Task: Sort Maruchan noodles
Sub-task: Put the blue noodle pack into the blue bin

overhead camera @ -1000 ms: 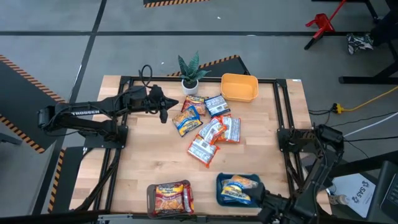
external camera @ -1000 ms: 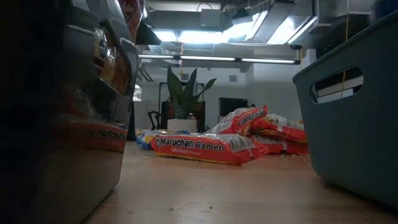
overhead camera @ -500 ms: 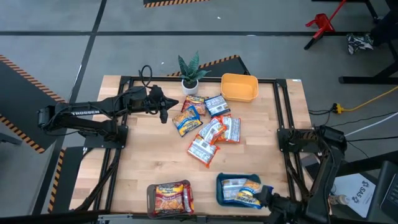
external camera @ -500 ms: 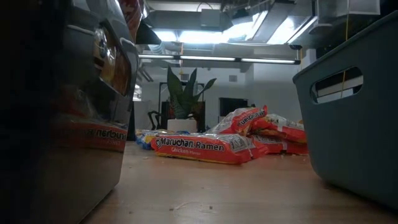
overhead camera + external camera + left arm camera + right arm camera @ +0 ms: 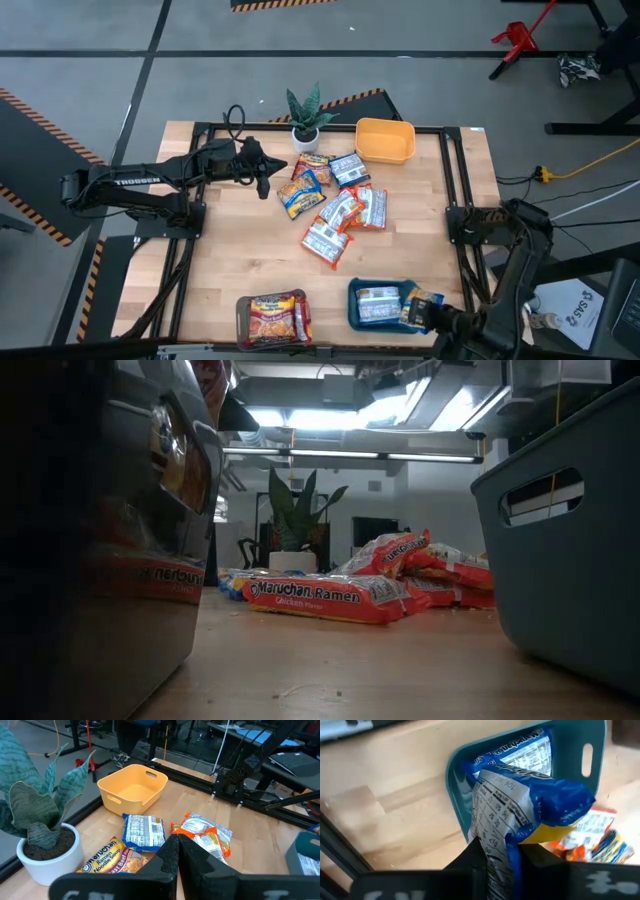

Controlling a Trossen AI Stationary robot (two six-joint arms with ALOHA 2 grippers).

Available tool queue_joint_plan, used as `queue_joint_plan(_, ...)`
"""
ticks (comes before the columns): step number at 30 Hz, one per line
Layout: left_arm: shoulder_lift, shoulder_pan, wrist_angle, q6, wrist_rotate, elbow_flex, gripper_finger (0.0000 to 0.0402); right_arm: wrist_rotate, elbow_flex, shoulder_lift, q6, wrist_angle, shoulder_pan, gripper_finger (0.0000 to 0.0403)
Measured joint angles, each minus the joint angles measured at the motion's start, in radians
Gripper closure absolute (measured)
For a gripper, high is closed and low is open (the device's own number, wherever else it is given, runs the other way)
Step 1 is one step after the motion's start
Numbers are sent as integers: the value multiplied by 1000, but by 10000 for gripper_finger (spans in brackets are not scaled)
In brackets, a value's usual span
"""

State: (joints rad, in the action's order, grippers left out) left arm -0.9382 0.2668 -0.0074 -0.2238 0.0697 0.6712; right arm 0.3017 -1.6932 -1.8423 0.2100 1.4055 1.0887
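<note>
Several Maruchan noodles packets [image 5: 338, 205] lie in a loose pile at the table's middle, resting on each other. One packet [image 5: 380, 305] lies flat in the teal tray [image 5: 355, 310] at the near edge, and another [image 5: 272, 316] in the brown tray [image 5: 242, 318]. My right gripper [image 5: 428, 314] is over the teal tray's right rim, shut on a blue and yellow packet [image 5: 520, 805]. My left gripper [image 5: 263, 178] hovers shut and holding nothing at the far left, beside the pile. My right gripper pinches the blue and yellow packet by one crumpled end [image 5: 492, 837] between its two fingers. The fingers come from above, pointing steeply down. The packet is lifted above the teal tray [image 5: 457, 785], bent and bunched in the hold, its printed white panel showing.
A potted plant [image 5: 305, 120] and an empty yellow tray [image 5: 385, 140] stand at the far edge. Black frame rails [image 5: 455, 200] run along the table's left and right sides. Bare wood lies between the pile and the near trays.
My right gripper has moved right and tipped to point more steeply down, carrying the lifted blue and yellow packet over the teal tray toward the tray's right rim. The packet that lay under it in the tray now shows. My left arm has kept still.
</note>
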Motion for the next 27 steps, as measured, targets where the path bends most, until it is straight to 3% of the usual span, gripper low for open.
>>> queue_joint_plan(12,0,0,0,25,-8,0,401,-110,0,-1,219,6,-72,364)
queue_joint_plan(27,0,0,-6,51,-8,0,401,-113,64,-2,319,-84,-88,363)
